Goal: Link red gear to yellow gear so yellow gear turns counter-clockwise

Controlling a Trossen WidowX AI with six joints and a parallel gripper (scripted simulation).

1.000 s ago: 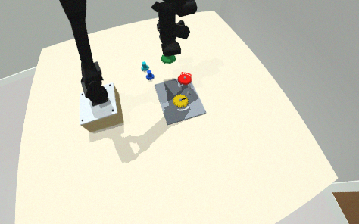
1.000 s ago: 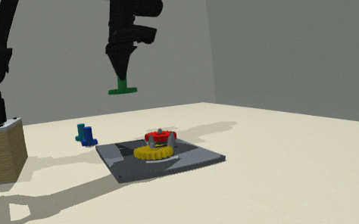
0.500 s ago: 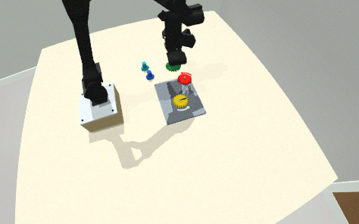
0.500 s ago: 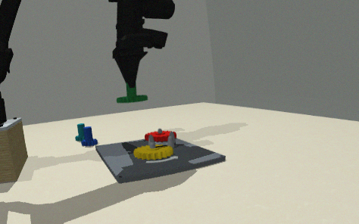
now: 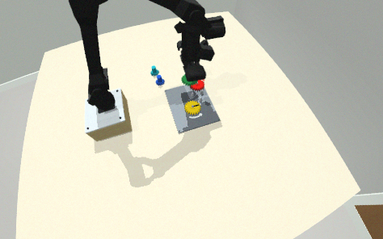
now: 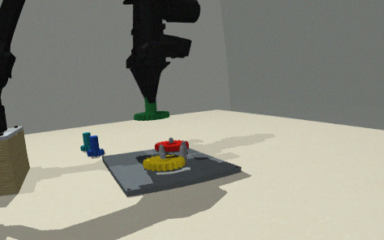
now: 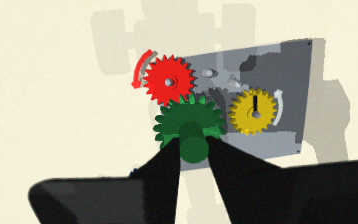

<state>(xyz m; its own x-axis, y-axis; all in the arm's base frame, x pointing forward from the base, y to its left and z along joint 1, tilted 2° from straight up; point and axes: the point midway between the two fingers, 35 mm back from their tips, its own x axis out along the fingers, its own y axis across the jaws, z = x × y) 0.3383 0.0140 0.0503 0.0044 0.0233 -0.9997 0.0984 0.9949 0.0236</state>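
Green gear (image 5: pixel 185 79) (image 6: pixel 151 116) (image 7: pixel 187 117) (stem up) above the table

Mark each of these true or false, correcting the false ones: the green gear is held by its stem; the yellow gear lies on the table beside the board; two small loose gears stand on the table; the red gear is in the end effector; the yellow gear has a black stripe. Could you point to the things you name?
1. The green gear (image 5: pixel 186 81) (image 6: pixel 151 116) (image 7: pixel 187 117) is held by its stem. True.
2. The yellow gear (image 5: pixel 192 107) (image 6: pixel 164 163) (image 7: pixel 245 112) lies on the table beside the board. False: it is on a peg of the grey board (image 5: pixel 174 106) (image 6: pixel 125 174) (image 7: pixel 285 65).
3. Two small loose gears stand on the table. True: one teal (image 5: pixel 154 72) (image 6: pixel 86 140), one blue (image 5: pixel 160 81) (image 6: pixel 94 146).
4. The red gear (image 5: pixel 197 85) (image 6: pixel 172 146) (image 7: pixel 158 89) is in the end effector (image 5: pixel 194 79) (image 6: pixel 151 100) (image 7: pixel 192 142). False: it is on a peg.
5. The yellow gear has a black stripe. True.
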